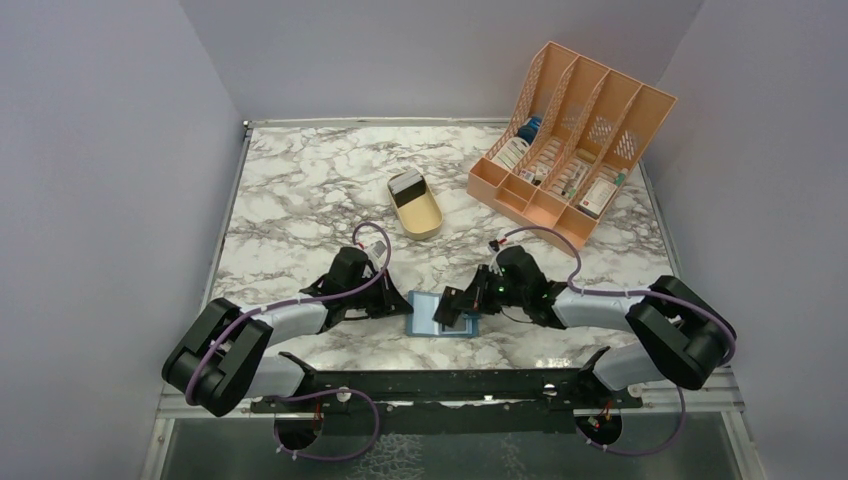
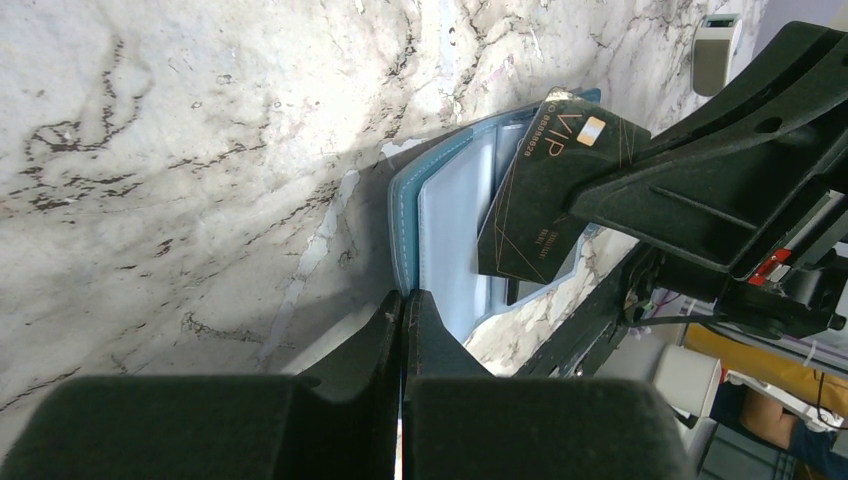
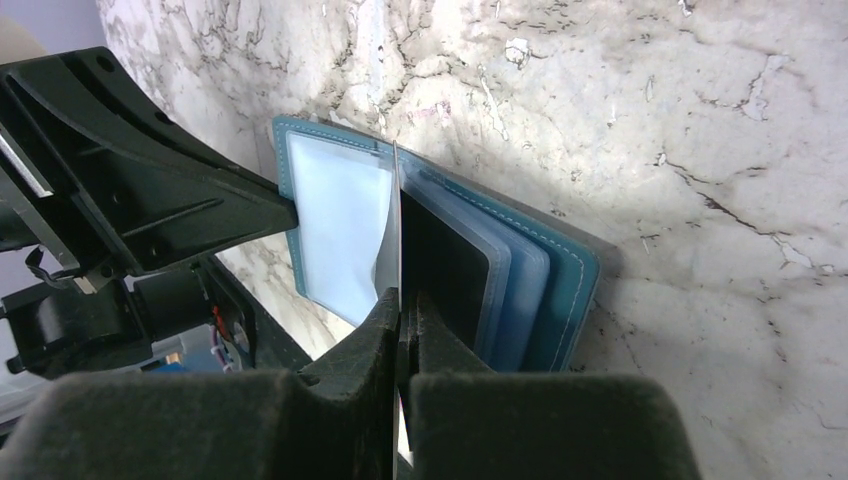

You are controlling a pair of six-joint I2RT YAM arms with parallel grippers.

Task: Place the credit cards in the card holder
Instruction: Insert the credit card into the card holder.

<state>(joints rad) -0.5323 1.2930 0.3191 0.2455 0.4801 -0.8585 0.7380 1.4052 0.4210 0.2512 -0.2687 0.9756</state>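
Ok, R gripper [image 3: 400, 300] is clamping fully shut on a black credit card [image 2: 540, 190] w/ gold "VIP" lettering, gripping it by one end. Card is hanging tilted over the open card holder [image 3: 335, 220], w/ its free end reaching down among the clear pocket pages. In R wrist view it's showing edge-on, betw the pale blue left-hand page and a stack of clear pages that are looking dark behind the plastic. Can't tell whether the tip is going inside a pocket or just resting on a page.

L gripper [image 2: 403, 300] is also sitting closed all the way, w/ nothing visible betw its fingers. Its fingertips are meeting the holder's teal stitched edge on the side away from the R gripper and appear to be touching it.

Holder is lying open and flat on the marble table [image 1: 300, 190], near the front edge, betw the two grippers, w/ pale pocket faces showing up.

Farther back, a tan oval tray [image 1: 440, 215] is sitting mid-table, holding a pale flat rectangle [image 1: 405, 184] at its far end, too small to ID. Beyond that, an orange slotted file rack [image 1: 590, 110] is standing at the far right, well apart from the holder, w/ small items showing in its slots.
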